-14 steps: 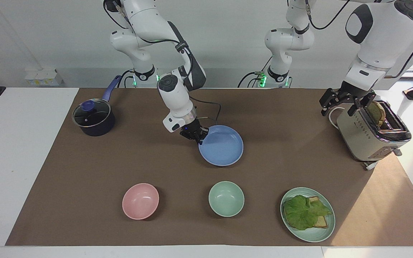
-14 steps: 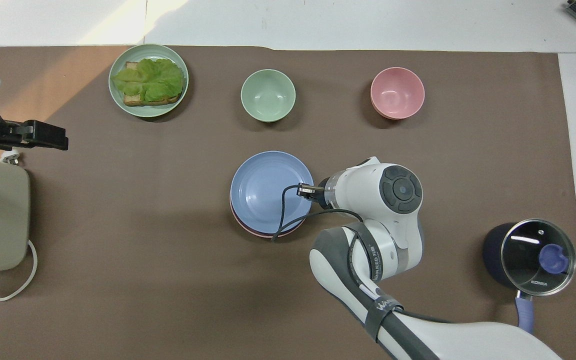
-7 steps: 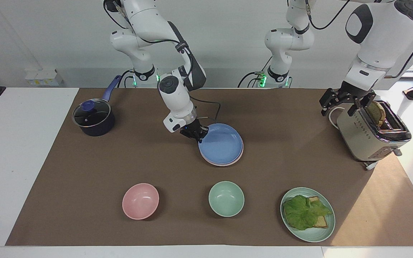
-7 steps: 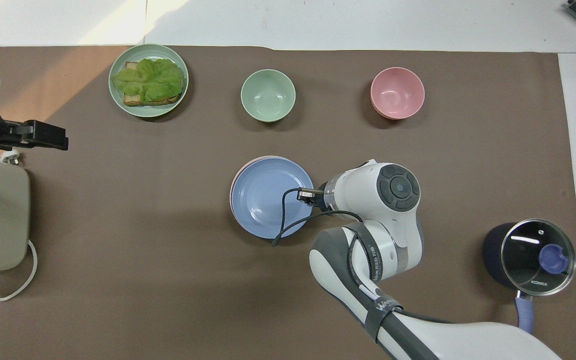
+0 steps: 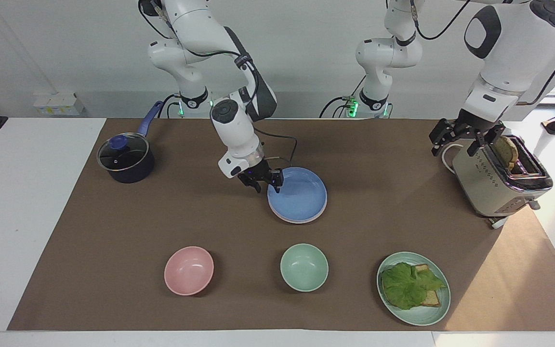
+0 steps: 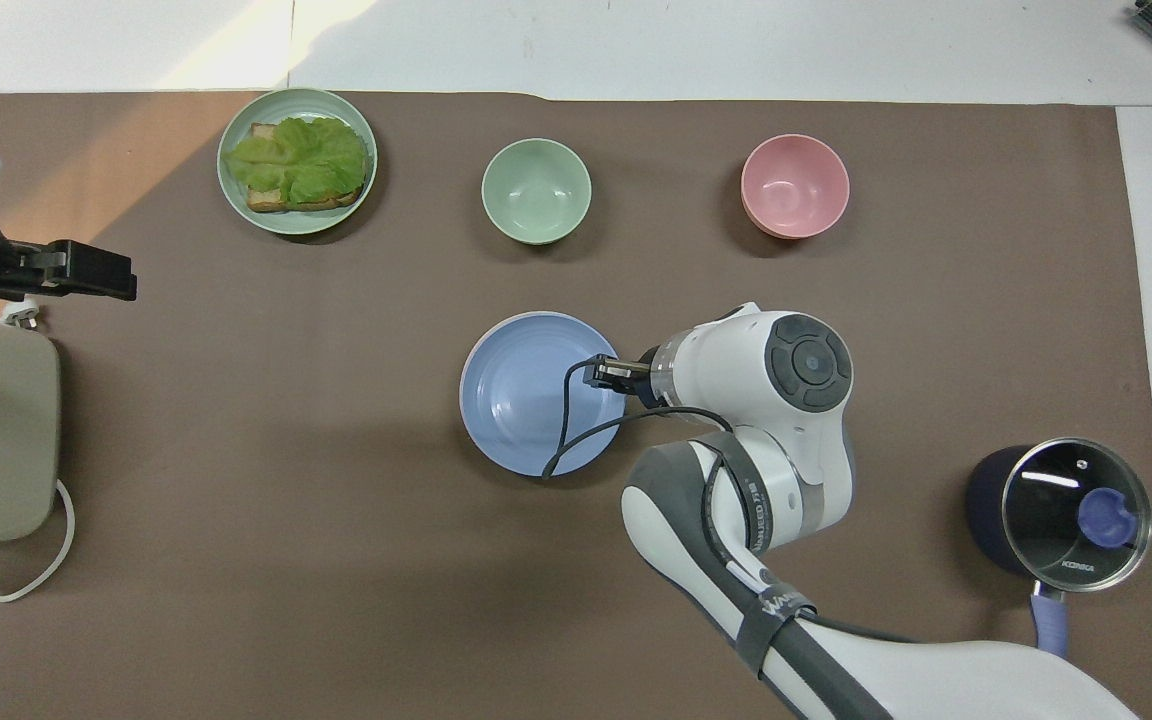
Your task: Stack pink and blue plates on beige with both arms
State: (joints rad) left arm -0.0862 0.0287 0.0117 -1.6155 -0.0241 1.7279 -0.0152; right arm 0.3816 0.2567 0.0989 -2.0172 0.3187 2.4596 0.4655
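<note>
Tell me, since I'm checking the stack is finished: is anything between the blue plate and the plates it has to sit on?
Nothing visible. The blue plate lies directly on the stack, a pale rim showing beneath it. The right gripper hangs open at its edge; the left gripper waits open by the toaster.

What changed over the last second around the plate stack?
The right gripper opened and let go of the blue plate on the stack; it is still at the rim. The left gripper stayed open over the toaster; bowls and pot unmoved.
</note>
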